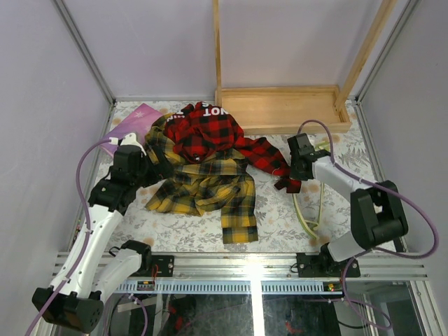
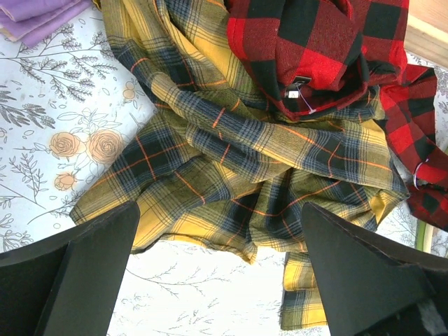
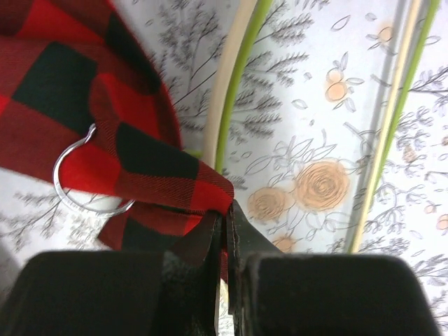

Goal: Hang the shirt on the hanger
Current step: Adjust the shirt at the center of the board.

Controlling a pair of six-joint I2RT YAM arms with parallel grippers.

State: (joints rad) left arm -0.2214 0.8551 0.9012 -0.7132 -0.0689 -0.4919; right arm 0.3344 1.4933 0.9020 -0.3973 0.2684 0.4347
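**Two plaid garments, one hanger, two arms**

One yellow-and-black plaid flannel shirt (image 1: pixel 203 187) (image 2: pixel 231 164), crumpled in a heap at the middle of the floral-print table (image 1: pixel 280 224), its bulk toward 9 o'clock and one loose end trailing to 6 o'clock.

One red-and-black plaid garment (image 1: pixel 210 133) (image 2: pixel 308 49) (image 3: pixel 84 105) with white lettering, lying on the shirt's 12 o'clock edge, with a sleeve stretched out toward 3 o'clock.

One pale yellow-green thin hanger (image 1: pixel 308 210) (image 3: pixel 238 91), flat on the table at 3 to 4 o'clock of the shirt and apart from it. Its silver metal hook (image 3: pixel 77 175) overlaps the end of the red sleeve.

Right gripper (image 1: pixel 297 168) (image 3: pixel 225 231): at 3 o'clock, fingers pressed together, pinching the edge of the red sleeve just beside the hanger.

Left gripper (image 1: pixel 157 164) (image 2: pixel 220 280): at 9 o'clock, over the shirt's edge, fingers spread wide, holding nothing.

One purple folded cloth (image 1: pixel 133 126) (image 2: pixel 42 14), at 10 to 11 o'clock, beside the shirt.

One wooden tray (image 1: pixel 280 108), shallow, at 12 to 1 o'clock along the far edge.
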